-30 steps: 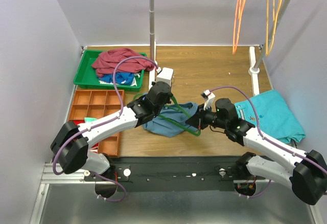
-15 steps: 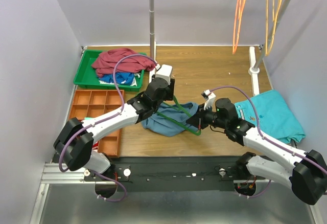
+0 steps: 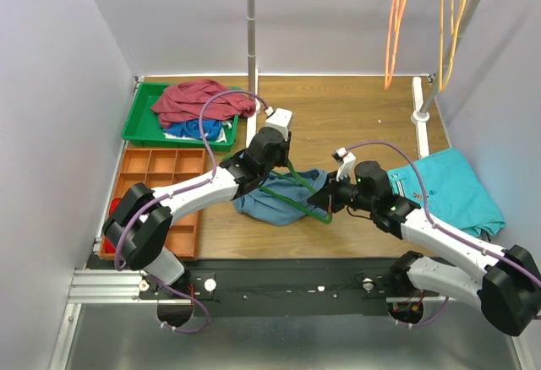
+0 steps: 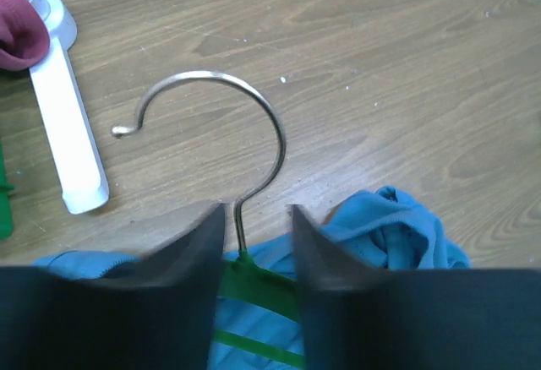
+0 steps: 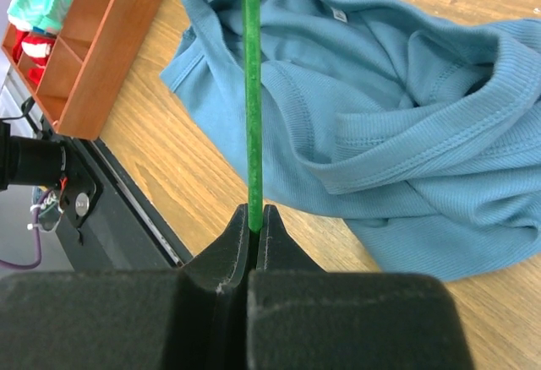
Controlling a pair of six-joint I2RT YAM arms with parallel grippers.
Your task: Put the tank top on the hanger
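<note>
The slate-blue tank top (image 3: 275, 201) lies crumpled on the wood table between the arms. The dark-green hanger (image 3: 302, 191) lies across it, its metal hook (image 4: 221, 100) pointing to the far side. My left gripper (image 3: 272, 152) is open; its fingers (image 4: 193, 252) straddle the hook's stem just above the hanger's green neck (image 4: 250, 273) without closing on it. The tank top also shows beside them in the left wrist view (image 4: 397, 231). My right gripper (image 3: 328, 204) is shut on the hanger's sloping green upper arm near its right end, just above the tank top (image 5: 389, 108).
A green tray (image 3: 135, 125) at the back left holds a maroon garment (image 3: 196, 100). An orange compartment tray (image 3: 161, 176) is at the left. A folded teal cloth (image 3: 452, 188) lies at the right. Orange (image 3: 394, 24) and yellow (image 3: 451, 24) hangers hang at the back. A rack pole (image 3: 252, 32) stands on a white foot (image 4: 59, 125).
My left gripper has shifted a little to the right and farther back, along the hanger's hook. The right gripper and the hanger have stayed almost still.
</note>
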